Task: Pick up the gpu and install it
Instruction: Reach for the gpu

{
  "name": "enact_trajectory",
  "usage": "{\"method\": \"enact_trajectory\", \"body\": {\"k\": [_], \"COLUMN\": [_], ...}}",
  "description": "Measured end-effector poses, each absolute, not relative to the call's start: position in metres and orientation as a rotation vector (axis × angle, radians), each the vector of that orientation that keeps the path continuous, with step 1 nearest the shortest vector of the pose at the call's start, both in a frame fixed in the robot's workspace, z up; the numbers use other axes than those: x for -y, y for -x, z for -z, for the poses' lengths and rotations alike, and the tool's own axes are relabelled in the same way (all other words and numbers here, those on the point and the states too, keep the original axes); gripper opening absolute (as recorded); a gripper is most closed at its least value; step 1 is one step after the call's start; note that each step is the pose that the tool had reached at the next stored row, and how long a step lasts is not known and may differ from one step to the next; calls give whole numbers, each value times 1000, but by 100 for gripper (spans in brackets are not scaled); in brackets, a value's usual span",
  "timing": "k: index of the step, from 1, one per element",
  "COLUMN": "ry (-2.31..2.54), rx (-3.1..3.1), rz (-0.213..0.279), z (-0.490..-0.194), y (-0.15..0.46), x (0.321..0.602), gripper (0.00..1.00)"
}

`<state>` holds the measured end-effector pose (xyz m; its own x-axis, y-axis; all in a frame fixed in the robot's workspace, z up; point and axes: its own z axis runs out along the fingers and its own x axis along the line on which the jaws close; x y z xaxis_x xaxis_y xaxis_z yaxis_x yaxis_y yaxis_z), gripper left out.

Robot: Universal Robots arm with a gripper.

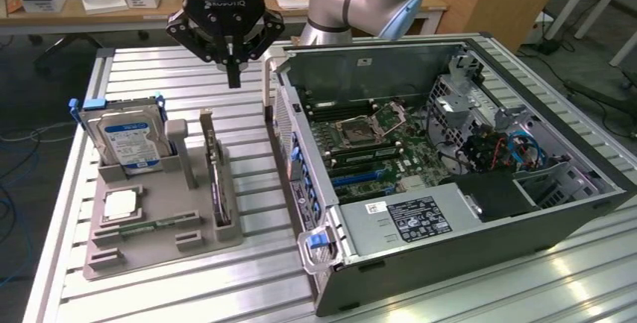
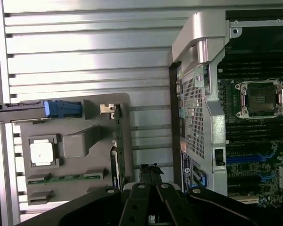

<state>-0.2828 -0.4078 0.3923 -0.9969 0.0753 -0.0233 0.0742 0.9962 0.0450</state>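
The gpu point(image 1: 212, 168) is a thin dark card standing on its long edge in a slot of the grey holder point(image 1: 149, 245), its silvery bracket end toward the back. In the wrist view the gpu point(image 2: 117, 153) appears edge-on, just beside my fingertips. My gripper point(image 1: 234, 77) hangs above the gap between the holder and the computer case, a fair way higher than the card. It is shut with nothing between the fingers. From the wrist camera, the gripper point(image 2: 151, 170) has its dark fingers pressed together.
The holder also carries an upright silver hard drive point(image 1: 124, 140), a square processor point(image 1: 119, 205) and a green memory stick point(image 1: 151, 227). An open computer case point(image 1: 329, 263) lies on the exterior view's right with its motherboard point(image 1: 374, 148) exposed. The slatted metal table point(image 1: 159, 69) lies beneath.
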Motion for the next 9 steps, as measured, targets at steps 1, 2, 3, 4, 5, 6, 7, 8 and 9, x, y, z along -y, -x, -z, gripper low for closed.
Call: {"method": "enact_trajectory", "body": {"k": [1, 2, 3, 4, 5, 6, 7, 8, 9], "ry": [-117, -117, -117, -117, -117, -117, -117, -117, -117], "rx": [-3114, -3114, -3114, -3114, -3114, -3114, -3114, -3114, -3114], "rz": [-69, -69, -69, -69, -69, -69, -69, -69, -69], "z": [-392, -392, -392, -392, -392, -392, -392, -392, -392], "y": [284, 284, 285, 286, 286, 287, 288, 289, 289], "x": [408, 408, 408, 408, 408, 408, 408, 408, 408], "gripper": [10, 10, 10, 10, 10, 10, 10, 10, 10]}}
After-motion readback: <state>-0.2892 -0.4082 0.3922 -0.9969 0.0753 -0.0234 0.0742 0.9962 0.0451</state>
